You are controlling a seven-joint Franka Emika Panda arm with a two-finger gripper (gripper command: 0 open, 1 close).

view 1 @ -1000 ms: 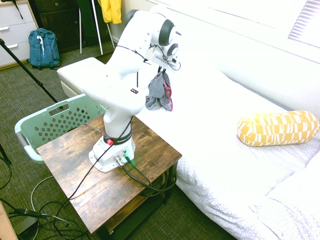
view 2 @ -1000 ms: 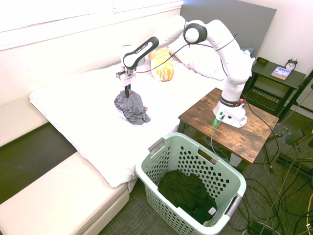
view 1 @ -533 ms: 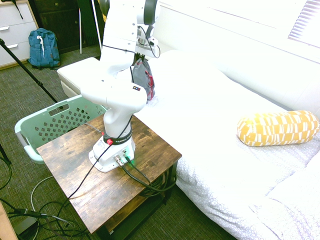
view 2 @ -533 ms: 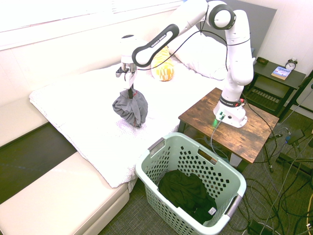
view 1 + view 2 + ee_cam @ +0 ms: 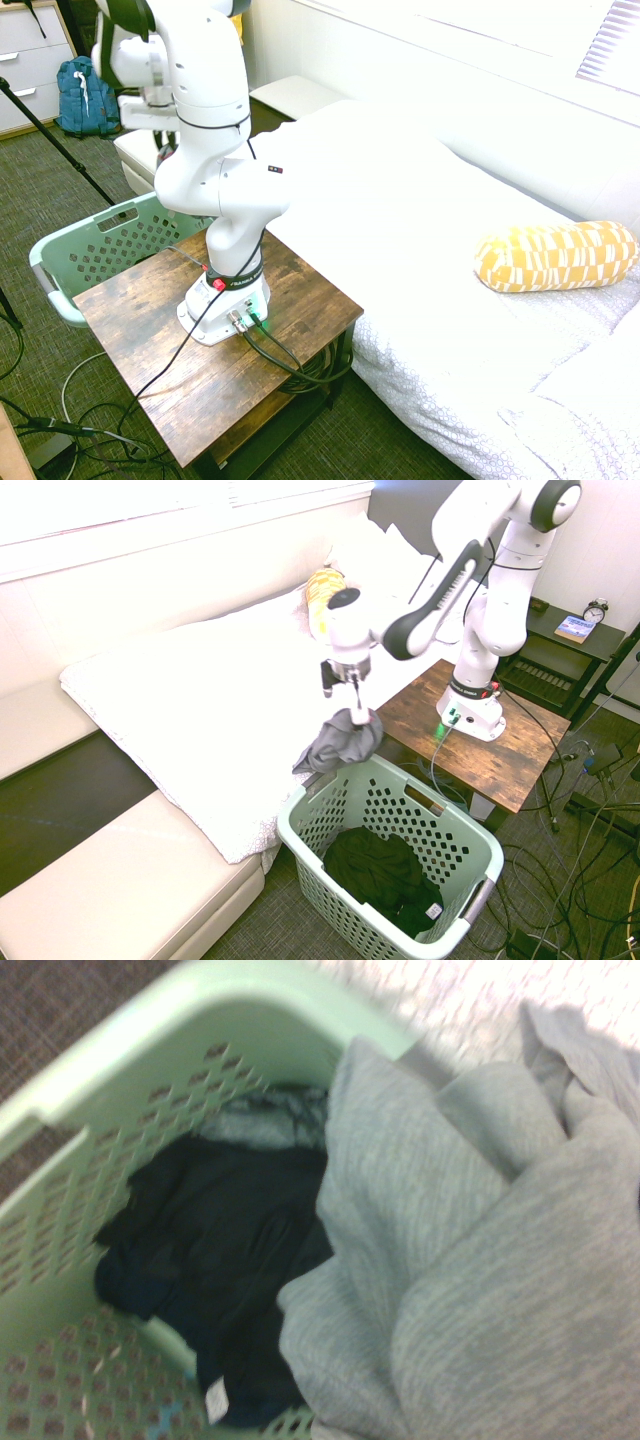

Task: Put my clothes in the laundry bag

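My gripper (image 5: 354, 702) is shut on the clothes (image 5: 338, 748), a bundle of soft grey fabric that hangs from the fingers. It hangs over the rim of the laundry bag (image 5: 318, 785), a mint-green perforated basket on the floor, at the corner nearest the bed. In the wrist view the grey clothes (image 5: 480, 1260) fill the frame beside the laundry bag (image 5: 150, 1050). The laundry bag (image 5: 100, 240) also shows behind the wooden table in the first exterior view, where the arm hides most of the clothes.
A dark garment (image 5: 380, 872) lies inside the basket. The wooden table (image 5: 510, 755) bears the arm next to the basket. The white bed (image 5: 200, 700) holds a yellow patterned bolster (image 5: 555, 255). A blue backpack (image 5: 85, 95) stands by the dresser.
The arm has swung from above the bed towards the floor side, carrying the grey clothes off the mattress to the near rim of the basket. The gripper stayed shut.
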